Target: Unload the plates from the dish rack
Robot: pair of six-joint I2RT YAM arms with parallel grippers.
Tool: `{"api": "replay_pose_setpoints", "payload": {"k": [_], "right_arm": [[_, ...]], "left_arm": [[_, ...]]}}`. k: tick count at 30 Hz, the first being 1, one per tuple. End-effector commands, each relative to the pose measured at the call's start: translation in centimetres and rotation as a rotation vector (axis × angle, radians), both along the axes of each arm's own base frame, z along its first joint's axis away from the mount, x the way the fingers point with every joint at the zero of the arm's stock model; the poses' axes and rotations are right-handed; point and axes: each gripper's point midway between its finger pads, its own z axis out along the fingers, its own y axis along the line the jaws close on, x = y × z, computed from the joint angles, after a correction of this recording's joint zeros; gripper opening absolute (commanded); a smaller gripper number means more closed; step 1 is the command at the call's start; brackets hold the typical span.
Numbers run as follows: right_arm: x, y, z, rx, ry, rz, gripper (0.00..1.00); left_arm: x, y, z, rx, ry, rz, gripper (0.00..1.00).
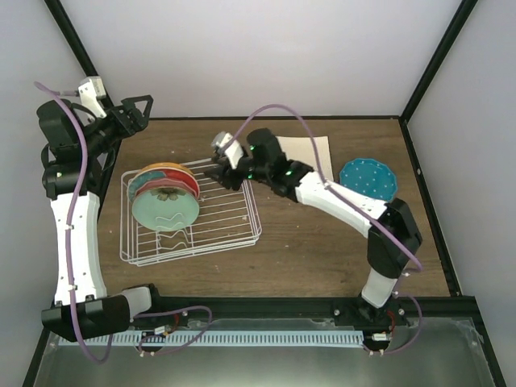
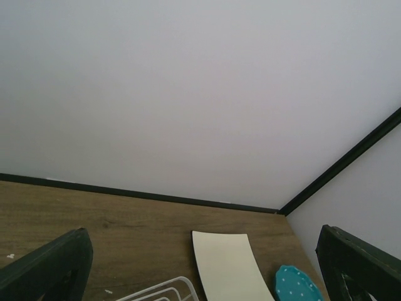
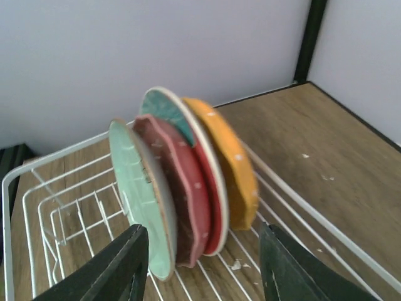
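Note:
The white wire dish rack [image 1: 234, 226] holds several plates standing on edge. In the right wrist view these are a mint green one [image 3: 135, 182], a pink one [image 3: 182, 194], a larger red-and-teal one [image 3: 164, 108] and an orange dotted one [image 3: 235, 169]. My right gripper [image 1: 216, 171] hovers over the rack just right of them, half open, its fingers [image 3: 109, 269] spread narrower than the stack and touching nothing. A square cream plate [image 1: 314, 149] and a round teal dotted plate [image 1: 368, 178] lie flat on the table. My left gripper [image 1: 139, 109] is raised at the back left, open and empty.
The wooden table [image 1: 322, 250] is fenced by black frame posts [image 1: 431, 60] and white walls. The right arm's body crosses over part of the cream plate. The left wrist view shows the rack's corner [image 2: 163, 290], the cream plate [image 2: 229, 266] and the teal plate [image 2: 294, 285].

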Motion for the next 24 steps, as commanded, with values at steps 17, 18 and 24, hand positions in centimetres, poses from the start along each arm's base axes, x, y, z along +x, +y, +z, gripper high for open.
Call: {"api": "replay_pose_setpoints", "payload": {"k": [17,18,24], "right_arm": [[-1.4,11.7,-5.3,-0.104,-0.281,0.052,0.44],[-1.3,11.8,-5.4,-0.107,-0.282,0.049,0.44],[-1.9,12.3,-6.2,-0.112,-0.268,0.097,0.42]], "left_arm": [[-1.0,-0.1,0.3,0.015,-0.015,-0.004,1.0],[-1.0,-0.1,0.3,0.016,-0.017,-0.006,1.0],[-0.9,-0.2,0.2,0.012,-0.015,-0.013,1.0]]}}
